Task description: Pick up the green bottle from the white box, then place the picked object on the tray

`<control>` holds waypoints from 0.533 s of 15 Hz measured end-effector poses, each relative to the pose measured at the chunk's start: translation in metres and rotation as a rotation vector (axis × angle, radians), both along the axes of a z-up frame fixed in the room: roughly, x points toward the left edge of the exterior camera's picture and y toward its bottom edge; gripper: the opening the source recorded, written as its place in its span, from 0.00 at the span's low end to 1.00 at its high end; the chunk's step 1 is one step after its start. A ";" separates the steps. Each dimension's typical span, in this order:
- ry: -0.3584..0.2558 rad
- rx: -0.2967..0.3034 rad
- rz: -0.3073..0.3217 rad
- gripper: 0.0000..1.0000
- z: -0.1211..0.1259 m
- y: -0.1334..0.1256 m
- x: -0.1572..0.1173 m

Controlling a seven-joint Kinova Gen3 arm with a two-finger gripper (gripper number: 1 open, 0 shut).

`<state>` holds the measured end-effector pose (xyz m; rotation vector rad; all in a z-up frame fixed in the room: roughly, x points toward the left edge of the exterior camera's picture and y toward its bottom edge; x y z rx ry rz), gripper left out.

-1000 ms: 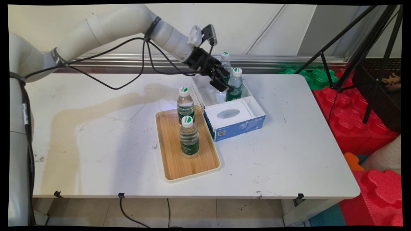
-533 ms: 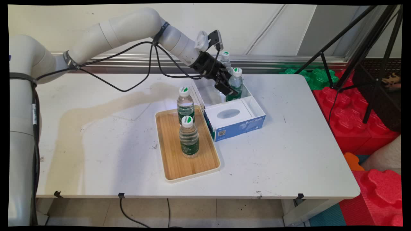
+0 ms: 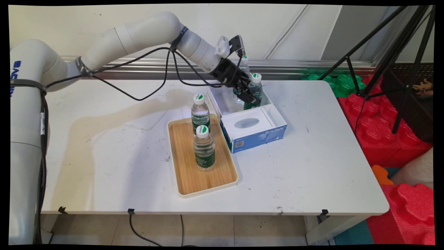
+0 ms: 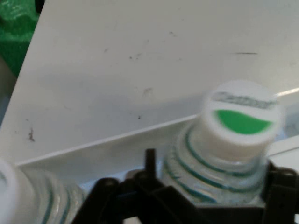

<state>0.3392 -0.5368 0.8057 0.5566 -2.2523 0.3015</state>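
On the white counter (image 3: 312, 173) a wooden tray (image 3: 187, 180) lies nearest, carrying two upright water bottles, one in front (image 3: 204, 148) and one behind (image 3: 200, 114); just right of the tray sits a blue and white box (image 3: 258, 133), its far half open; farther back, in that open half, the hand (image 3: 250, 94) straddles a green-capped bottle (image 4: 233, 140) below the cap, fingers (image 4: 280, 186) on either side; whether they pinch it I cannot tell; another bottle (image 3: 244, 64) stands just behind.

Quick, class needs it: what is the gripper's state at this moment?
Gripper: fingers either side of a water bottle standing in the white box; whether they are clamped on it cannot be told.
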 end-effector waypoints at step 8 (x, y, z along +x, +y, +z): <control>0.014 0.001 0.004 0.00 0.001 0.000 -0.003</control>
